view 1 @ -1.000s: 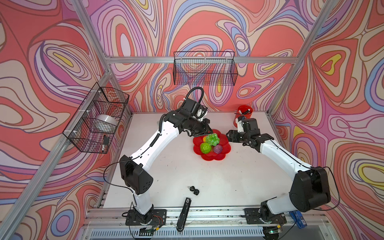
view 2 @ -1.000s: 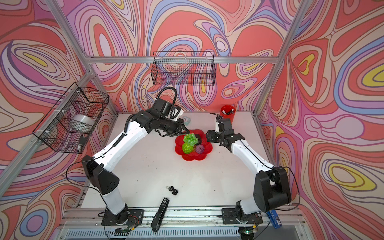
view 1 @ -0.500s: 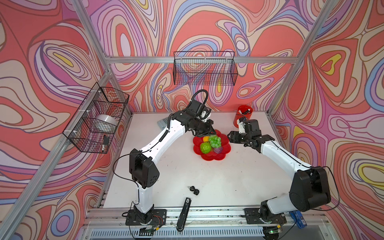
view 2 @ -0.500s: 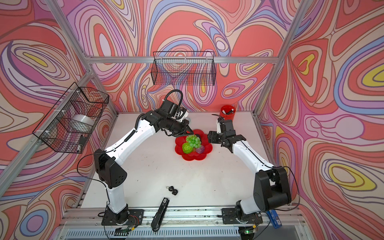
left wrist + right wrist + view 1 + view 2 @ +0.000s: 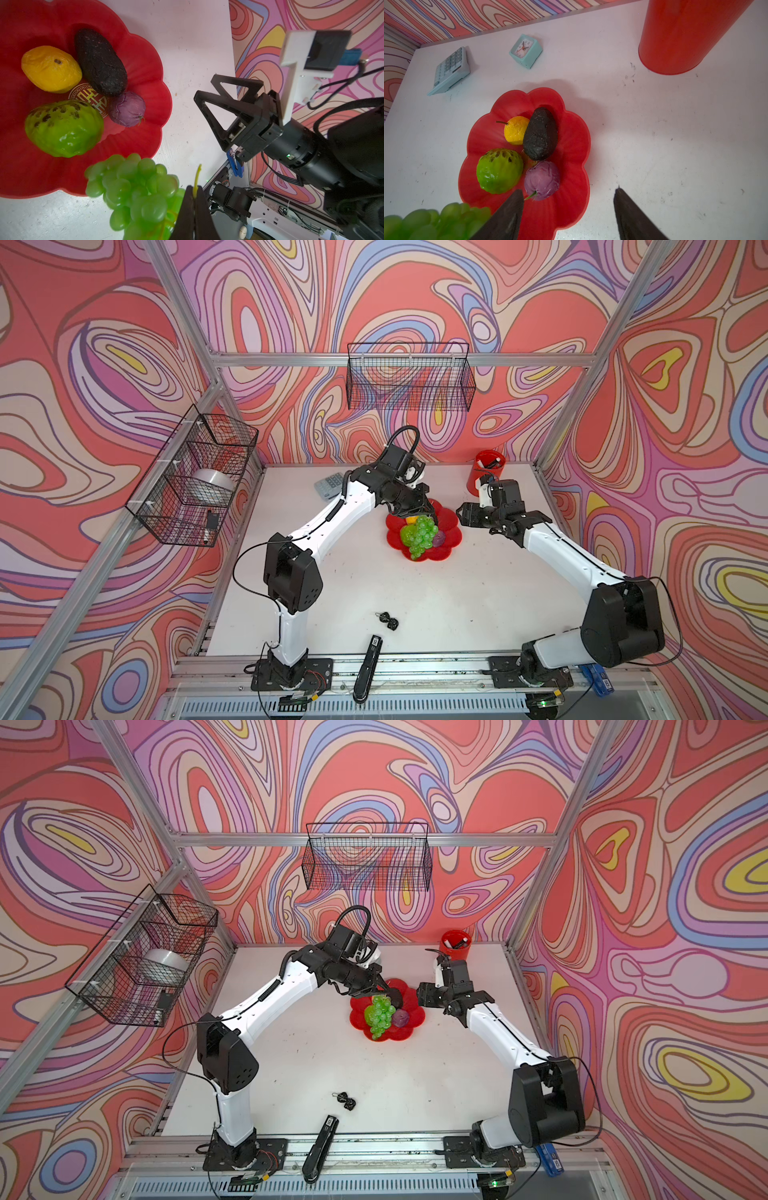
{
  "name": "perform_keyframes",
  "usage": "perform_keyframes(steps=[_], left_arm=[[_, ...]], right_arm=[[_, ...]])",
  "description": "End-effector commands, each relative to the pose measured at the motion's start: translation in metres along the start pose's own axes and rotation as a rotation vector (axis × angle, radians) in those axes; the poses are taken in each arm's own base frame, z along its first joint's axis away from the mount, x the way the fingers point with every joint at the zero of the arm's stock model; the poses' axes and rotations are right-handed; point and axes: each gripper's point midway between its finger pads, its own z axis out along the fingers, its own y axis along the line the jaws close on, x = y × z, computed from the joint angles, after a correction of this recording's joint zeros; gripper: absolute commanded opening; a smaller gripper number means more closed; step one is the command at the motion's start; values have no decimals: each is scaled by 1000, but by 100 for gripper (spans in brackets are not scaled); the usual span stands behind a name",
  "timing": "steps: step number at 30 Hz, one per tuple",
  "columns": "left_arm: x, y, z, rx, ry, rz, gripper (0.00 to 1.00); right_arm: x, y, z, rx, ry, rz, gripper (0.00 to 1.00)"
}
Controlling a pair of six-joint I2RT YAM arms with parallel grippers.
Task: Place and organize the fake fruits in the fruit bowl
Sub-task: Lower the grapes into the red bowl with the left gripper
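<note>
Grapes (image 5: 419, 536) now farther forward — stem (image 5: 196, 180) in left end effector (image 5: 194, 199); right end effector (image 5: 568, 190) parted.

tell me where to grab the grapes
By the thin stem at the top of the grapes, coming in from the stem end. The bunch is a lumpy cluster of round berries, but the stem fits between shut jaws and lets it hang. The left tool pinches it that way now.

I see a lab robot cell: aluminium frame (image 5: 291, 360), swirl-printed walls (image 5: 415, 290), wire baskets (image 5: 409, 381), and a white tabletop (image 5: 457, 593).
</note>
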Motion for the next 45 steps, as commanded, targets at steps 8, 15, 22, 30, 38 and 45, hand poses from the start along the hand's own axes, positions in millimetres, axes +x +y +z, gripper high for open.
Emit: perform_keyframes(steps=[8,15,22,30,38,45], left_arm=[[0,-14,1,68,-1,13,0],[-1,-25,3,120,20,14,0],[4,-33,8,177,65,0,0],[5,-37,14,208,80,-3,0],[14,-23,15,194,86,-6,0],[13,-1,17,191,83,-37,0]], right_arm=[[-3,-3,-6,9,-18,-4,71],[-1,-2,-6,3,-13,-2,71],[1,-3,-6,5,-7,-1,71],[5,-5,-10,18,0,-9,71],[7,-4,-6,6,12,0,71],[8,-4,0,4,30,6,71]])
